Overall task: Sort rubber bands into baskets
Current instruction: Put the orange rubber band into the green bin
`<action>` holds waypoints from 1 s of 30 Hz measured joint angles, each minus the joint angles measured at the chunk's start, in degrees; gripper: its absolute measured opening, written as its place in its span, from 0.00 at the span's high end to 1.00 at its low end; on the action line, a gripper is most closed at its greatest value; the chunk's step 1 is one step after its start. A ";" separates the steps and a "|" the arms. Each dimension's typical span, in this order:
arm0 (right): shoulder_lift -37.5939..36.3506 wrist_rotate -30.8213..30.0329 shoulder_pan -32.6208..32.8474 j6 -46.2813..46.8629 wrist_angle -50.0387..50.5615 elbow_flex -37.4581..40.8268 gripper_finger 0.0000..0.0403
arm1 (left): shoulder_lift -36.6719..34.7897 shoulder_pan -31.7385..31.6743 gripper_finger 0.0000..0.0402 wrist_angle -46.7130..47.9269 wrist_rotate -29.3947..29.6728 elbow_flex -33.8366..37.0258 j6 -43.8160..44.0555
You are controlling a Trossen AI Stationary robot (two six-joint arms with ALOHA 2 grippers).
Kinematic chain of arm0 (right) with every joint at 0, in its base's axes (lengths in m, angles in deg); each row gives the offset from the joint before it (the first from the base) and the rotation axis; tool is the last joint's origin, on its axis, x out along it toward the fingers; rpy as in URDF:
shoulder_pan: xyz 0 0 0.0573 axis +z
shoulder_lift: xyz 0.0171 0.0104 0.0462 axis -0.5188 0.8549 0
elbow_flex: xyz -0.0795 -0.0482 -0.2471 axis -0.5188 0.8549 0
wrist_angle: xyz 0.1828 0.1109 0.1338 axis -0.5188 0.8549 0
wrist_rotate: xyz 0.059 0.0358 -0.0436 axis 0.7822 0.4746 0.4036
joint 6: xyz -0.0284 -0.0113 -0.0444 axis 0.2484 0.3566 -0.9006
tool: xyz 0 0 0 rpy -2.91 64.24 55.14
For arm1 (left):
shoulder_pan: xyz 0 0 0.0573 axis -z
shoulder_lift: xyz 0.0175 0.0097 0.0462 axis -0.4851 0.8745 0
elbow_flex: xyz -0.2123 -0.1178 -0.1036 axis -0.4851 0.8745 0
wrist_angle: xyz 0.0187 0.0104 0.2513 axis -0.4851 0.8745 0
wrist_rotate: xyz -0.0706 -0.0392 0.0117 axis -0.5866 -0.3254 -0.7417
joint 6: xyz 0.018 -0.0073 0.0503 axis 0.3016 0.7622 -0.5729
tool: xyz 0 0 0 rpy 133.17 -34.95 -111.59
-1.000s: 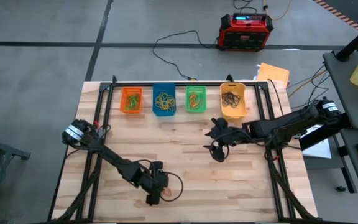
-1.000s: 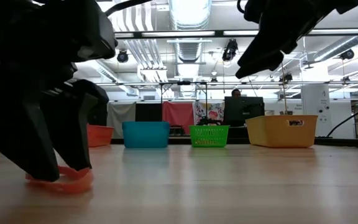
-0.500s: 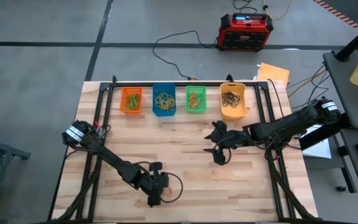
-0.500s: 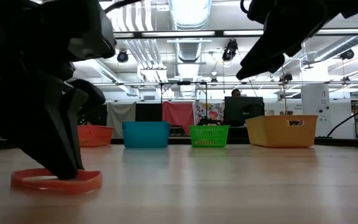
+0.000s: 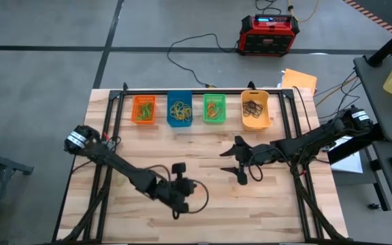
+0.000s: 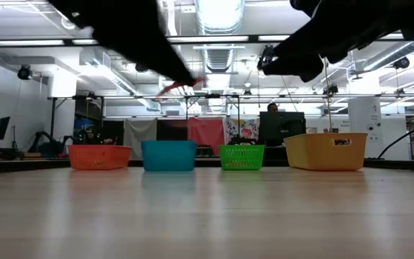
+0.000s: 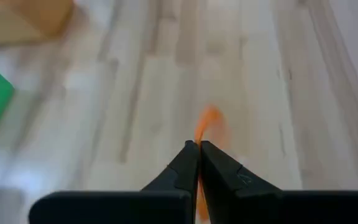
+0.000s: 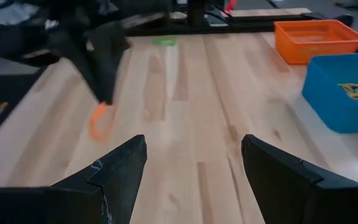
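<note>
Orange rubber band point(image 7: 207, 127) pinched between closed left gripper point(image 7: 199, 147) fingertips, dangling beyond them, right gripper point(image 8: 194, 163) spread wide

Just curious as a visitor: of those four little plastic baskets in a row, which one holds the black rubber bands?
The yellow-orange plastic basket, at the row's right end and slightly larger than the others, holds the black rubber bands.

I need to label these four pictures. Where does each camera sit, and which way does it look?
High: above, looking straight down at the table, four baskets and both arms.
Low: at table height, looking level at the baskets; arms hang from above.
Left wrist: on the left arm, looking past its shut left claw pinching an orange band.
Right wrist: on the right arm, past the open right claw; shares that band with the left wrist view.
</note>
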 joint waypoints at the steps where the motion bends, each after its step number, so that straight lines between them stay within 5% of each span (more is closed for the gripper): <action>1: 0.00 0.70 0.04 0.15 -0.49 0.00 0.36 | -0.18 -0.90 1.00 -0.15 0.11 -0.59 -1.47; 15: 0.00 1.86 0.06 2.91 -2.06 0.00 0.36 | -0.23 -11.32 1.00 -1.21 0.34 -8.60 -14.93; 30: 0.00 -1.09 -0.02 2.14 -2.26 0.00 0.43 | -0.25 -12.15 1.00 -1.91 1.01 -11.48 -19.04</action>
